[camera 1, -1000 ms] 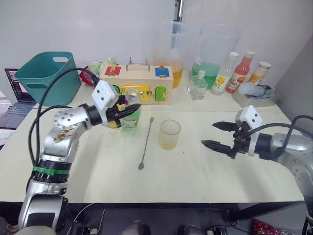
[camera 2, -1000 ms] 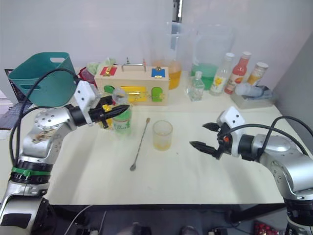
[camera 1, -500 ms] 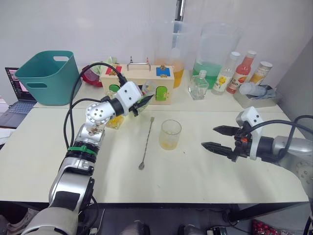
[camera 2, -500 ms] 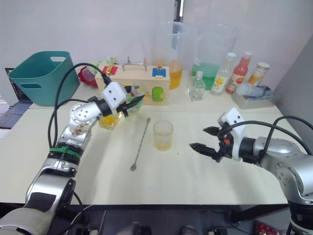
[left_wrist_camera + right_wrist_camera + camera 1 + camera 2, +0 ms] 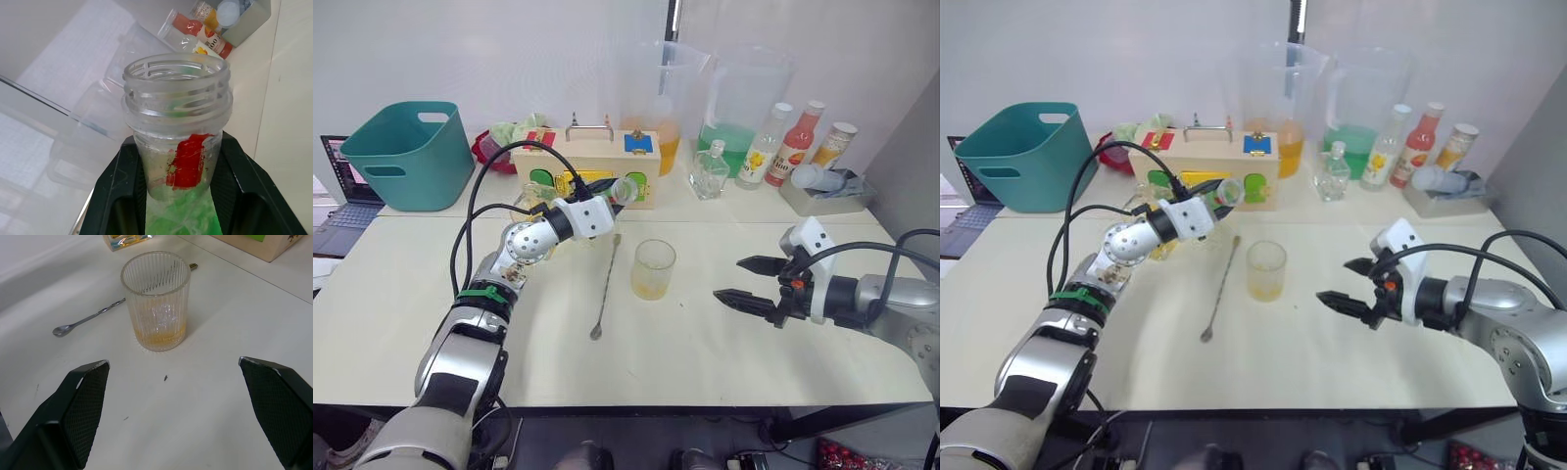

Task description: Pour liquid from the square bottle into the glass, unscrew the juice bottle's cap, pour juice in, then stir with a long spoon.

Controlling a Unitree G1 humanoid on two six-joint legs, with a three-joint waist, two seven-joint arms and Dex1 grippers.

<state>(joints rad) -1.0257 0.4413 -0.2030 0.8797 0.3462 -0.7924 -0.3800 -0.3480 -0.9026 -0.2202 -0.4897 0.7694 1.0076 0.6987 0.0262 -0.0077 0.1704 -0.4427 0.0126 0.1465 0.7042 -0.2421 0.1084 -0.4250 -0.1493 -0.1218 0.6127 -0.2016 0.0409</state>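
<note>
My left gripper (image 5: 605, 204) is shut on the juice bottle (image 5: 621, 191) and holds it tilted, its mouth pointing right, above the table to the left of and behind the glass (image 5: 653, 269). The bottle's mouth (image 5: 176, 78) is open and its cap is out of view. A thin layer of yellow liquid lies in the ribbed glass (image 5: 156, 298). The long spoon (image 5: 605, 284) lies on the table just left of the glass. Part of the square bottle (image 5: 526, 204) shows behind my left arm. My right gripper (image 5: 744, 280) hovers open to the right of the glass, pointing at it.
A wooden latch box (image 5: 587, 166) stands behind the left gripper. Two tall pitchers (image 5: 744, 98), a small clear bottle (image 5: 710, 171), a yellow-labelled bottle (image 5: 764, 147) and a red bottle (image 5: 793, 145) line the back right. A teal basket (image 5: 401, 152) sits at the far left.
My left arm has carried the juice bottle to the right, from upright near the square bottle to tilted toward the glass. The right gripper has barely moved.
</note>
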